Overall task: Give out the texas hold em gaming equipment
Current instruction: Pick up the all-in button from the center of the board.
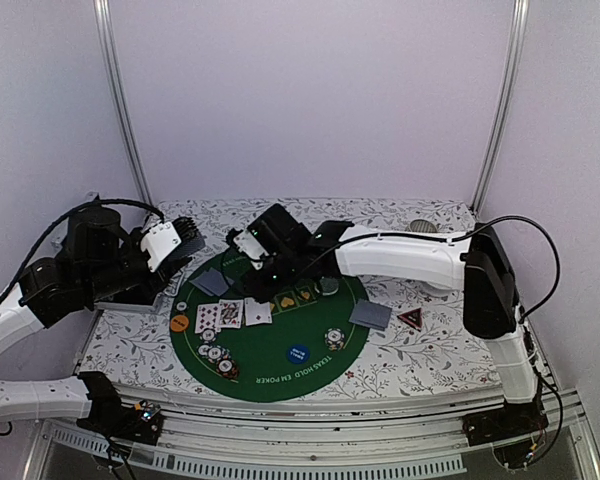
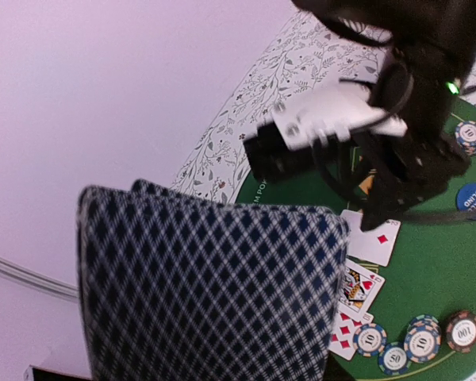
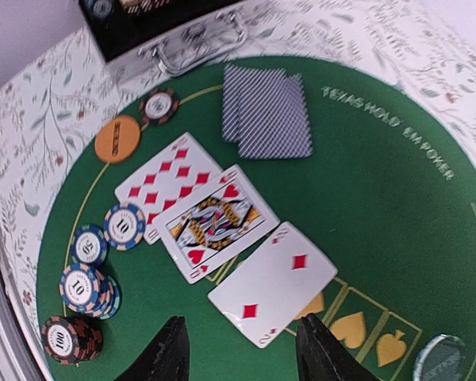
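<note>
My left gripper (image 1: 183,238) is shut on a stack of blue-checked playing cards (image 2: 214,294) that fills the left wrist view and hides its fingers. My right gripper (image 3: 243,351) is open and empty, moving well above the green mat (image 3: 381,206), its fingers well above the two of diamonds (image 3: 274,282). Beside that card lie the queen of hearts (image 3: 214,222) and ten of diamonds (image 3: 166,178). Two face-down cards (image 3: 266,111), an orange button (image 3: 117,139), striped chips (image 3: 87,266), a blue button (image 1: 298,353), a triangle marker (image 1: 410,318) and a clear disc (image 3: 440,357) also show.
An open metal case (image 3: 182,44) sits at the mat's left edge under the left arm. Another face-down card pair (image 1: 370,314) lies right of the mat. A ribbed grey cup (image 1: 420,228) stands at the back right. Walls enclose the floral table (image 1: 430,360).
</note>
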Available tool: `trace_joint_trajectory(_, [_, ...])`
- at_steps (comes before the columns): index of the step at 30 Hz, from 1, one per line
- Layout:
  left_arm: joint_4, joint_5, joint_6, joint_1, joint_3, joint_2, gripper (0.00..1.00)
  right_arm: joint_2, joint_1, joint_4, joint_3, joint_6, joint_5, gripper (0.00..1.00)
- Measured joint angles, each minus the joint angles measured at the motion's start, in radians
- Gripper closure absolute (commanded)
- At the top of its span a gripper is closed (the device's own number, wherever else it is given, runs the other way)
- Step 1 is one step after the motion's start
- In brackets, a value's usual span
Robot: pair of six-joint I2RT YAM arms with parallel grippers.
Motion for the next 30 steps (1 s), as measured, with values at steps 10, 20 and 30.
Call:
trace_joint_trajectory(10, [0.001,0.0,0.0,0.0,0.0,-0.01,0.62,-0.267,-0.182,0.029,-0.267,0.172,0.055,0.19])
trace_joint_trajectory(20, [0.006,0.008,0.0,0.0,-0.002,-0.012,0.62,-0.528,-0.292,-0.248,-0.592,0.367,0.124,0.01])
trace_joint_trajectory(30, [0.007,0.022,0.0,0.0,-0.006,-0.008,0.62,-0.589,-0.428,-0.234,-0.878,0.476,0.084,0.01])
